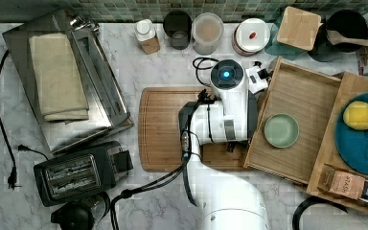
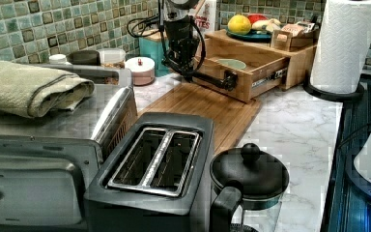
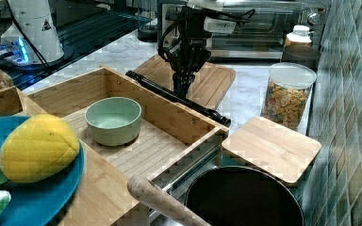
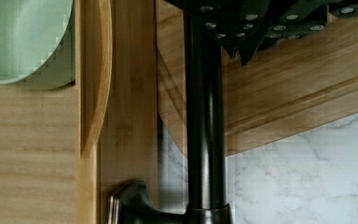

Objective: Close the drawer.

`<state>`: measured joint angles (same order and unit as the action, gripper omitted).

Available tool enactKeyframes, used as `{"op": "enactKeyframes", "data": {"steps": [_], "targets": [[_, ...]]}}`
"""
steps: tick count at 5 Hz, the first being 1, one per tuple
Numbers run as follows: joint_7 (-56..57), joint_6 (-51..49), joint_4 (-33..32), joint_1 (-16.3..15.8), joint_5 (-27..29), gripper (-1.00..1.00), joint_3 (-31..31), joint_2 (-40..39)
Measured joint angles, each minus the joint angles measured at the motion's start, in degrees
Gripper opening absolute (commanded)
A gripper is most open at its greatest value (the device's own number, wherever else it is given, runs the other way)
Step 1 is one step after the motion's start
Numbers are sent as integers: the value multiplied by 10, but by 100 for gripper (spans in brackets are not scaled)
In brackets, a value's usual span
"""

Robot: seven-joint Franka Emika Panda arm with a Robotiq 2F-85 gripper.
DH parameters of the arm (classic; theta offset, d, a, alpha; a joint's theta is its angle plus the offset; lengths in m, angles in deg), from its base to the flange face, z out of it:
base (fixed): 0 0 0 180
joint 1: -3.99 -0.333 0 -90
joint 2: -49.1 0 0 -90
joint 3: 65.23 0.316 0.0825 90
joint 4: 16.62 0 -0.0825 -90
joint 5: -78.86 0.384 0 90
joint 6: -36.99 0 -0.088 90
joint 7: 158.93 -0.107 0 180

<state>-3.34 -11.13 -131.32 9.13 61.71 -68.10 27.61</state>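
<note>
Drawer (image 1: 301, 103) is pulled well out from under the wooden shelf top (image 1: 338, 115), toward the tabletop's (image 1: 167, 72) middle, its front over the edge of the cutting board (image 1: 160, 129). A green bowl (image 1: 281, 130) sits on the drawer floor near the front wall.

Claw (image 3: 181, 88) hangs straight down at the black bar handle (image 3: 179, 99), about midway along it, in the right view. In the wrist view the bar (image 4: 205, 116) runs right under the fingertips (image 4: 242, 44); they look to sit at or around the bar, but I cannot tell if they are apart or clamped.

Step in hand, as I judge it: contact at the handle is made or nearly so, push not started, since the drawer is fully open with the slide rail (image 2: 270, 75) exposed.

Next move likely calls for a straight push along the rails toward the shelf, level, no sideways drift, or the drawer could bind. The bowl may slide a little.

Toaster (image 1: 79, 172) and toaster oven (image 1: 69, 81) stand right next to each other, near the tabletop's left edge.
</note>
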Motion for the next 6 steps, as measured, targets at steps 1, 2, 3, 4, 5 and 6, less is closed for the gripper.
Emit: {"op": "enactKeyframes", "data": {"steps": [1,2,3,4,5,6], "targets": [[25,5,-8,11,1,-100,3,7],[51,16,-16,30,19,-100,4,12],[134,16,-17,48,22,-100,0,13],[208,16,-17,68,28,-100,-7,12],[215,49,-29,85,28,-100,-27,13],[215,55,-30,115,26,-100,-43,13]]}}
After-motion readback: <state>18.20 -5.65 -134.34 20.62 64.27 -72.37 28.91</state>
